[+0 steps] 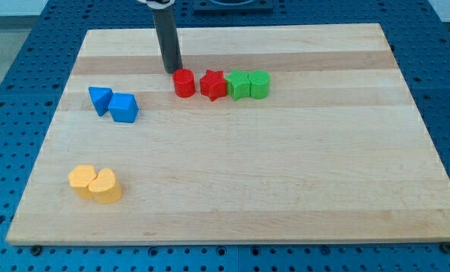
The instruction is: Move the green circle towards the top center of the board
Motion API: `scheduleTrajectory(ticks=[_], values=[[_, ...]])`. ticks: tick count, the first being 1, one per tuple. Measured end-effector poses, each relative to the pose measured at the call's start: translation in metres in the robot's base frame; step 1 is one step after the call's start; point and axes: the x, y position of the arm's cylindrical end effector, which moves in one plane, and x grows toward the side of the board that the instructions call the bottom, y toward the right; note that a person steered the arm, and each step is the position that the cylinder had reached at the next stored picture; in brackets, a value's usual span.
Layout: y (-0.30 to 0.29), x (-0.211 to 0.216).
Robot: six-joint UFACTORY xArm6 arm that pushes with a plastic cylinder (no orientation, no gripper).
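There is no hand on this arm to open or close — only a straight dark rod, and my tip (pixel 172 71) rests on the worktop (pixel 285 181) holding nothing. It stands just behind and a little to the view's left of the red cylinder (pixel 184 83), very close to it; whether the two touch cannot be told.

From that cylinder a row of four blocks runs toward the view's right, packed side by side: the red cylinder, then a red star (pixel 213 85), then a green star-like block (pixel 238 85), then the green circle (pixel 259 84) at the far end. The green circle sits pressed against the green star-like block, in the upper part of the board and a little right of centre. So three blocks lie between my tip and the green circle.

Well apart, toward the view's left, a blue triangle-like block (pixel 99 99) and a blue cube (pixel 124 108) sit touching. Near the bottom left corner two yellow blocks (pixel 95 183) — rounded, shapes hard to tell — sit pressed together.

Above the row a band of bare wood reaches the top edge, and the wood to the right of the green circle is bare to the right edge.
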Motion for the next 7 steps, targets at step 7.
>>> scheduleTrajectory(ticks=[7], values=[[-0.041, 0.036]])
